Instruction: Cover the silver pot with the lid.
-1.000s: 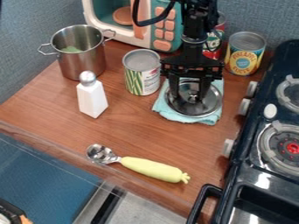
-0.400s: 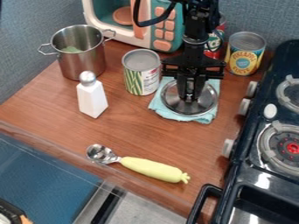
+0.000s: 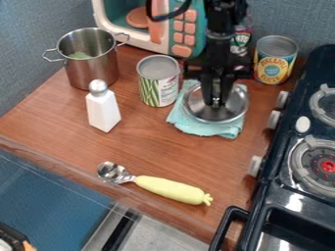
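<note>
My black gripper point(image 3: 216, 102) hangs over the right part of the counter, shut on the knob of the lid. The round silver lid point(image 3: 226, 113) is held level just over a folded light-blue cloth point(image 3: 208, 130), with some cloth showing around it. At the back left stands the silver pot point(image 3: 93, 73), upright and uncovered, with a handle on each side and something green inside.
A green-and-white can point(image 3: 159, 84) stands between pot and gripper, a white shaker point(image 3: 103, 109) before the pot. Behind are a toy microwave point(image 3: 163, 46) and a pineapple can point(image 3: 274, 61). A spoon point(image 3: 171, 189) lies in front; the stove point(image 3: 292, 196) borders the right.
The gripper's fingers have closed on the lid's knob. The lid has risen a little off the cloth, which has shifted slightly left since the first frame.
</note>
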`<state>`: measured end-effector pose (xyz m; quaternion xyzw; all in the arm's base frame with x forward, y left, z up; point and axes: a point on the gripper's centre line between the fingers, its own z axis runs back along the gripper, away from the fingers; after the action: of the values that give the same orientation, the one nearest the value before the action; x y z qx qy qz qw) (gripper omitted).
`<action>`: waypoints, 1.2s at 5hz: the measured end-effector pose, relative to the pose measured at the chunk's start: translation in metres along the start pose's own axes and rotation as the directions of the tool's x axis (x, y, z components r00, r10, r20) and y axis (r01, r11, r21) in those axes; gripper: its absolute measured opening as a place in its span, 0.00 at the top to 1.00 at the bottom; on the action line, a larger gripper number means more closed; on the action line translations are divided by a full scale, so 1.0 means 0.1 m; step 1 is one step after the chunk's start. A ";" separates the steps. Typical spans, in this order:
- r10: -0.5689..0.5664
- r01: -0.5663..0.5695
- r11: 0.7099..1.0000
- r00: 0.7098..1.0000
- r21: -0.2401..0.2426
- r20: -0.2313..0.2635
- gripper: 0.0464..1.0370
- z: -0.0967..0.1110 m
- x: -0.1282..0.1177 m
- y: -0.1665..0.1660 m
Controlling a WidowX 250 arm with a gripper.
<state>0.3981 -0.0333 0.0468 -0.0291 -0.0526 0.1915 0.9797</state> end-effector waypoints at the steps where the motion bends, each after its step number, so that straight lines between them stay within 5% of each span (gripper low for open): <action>1: 0.004 -0.004 0.999 1.000 -0.035 -0.010 0.76 0.07 -0.03 -0.06; 3: 0.019 -0.018 0.984 1.000 -0.179 0.005 0.76 0.56 -0.12 -0.26; 4: 0.055 -0.040 0.968 0.997 -0.249 0.053 0.76 0.96 -0.15 -0.17; 6: 0.176 -0.141 0.951 0.979 -0.275 0.107 0.76 1.40 -0.06 0.48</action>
<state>0.3584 0.0142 0.1815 -0.1517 -0.1389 0.2624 0.9428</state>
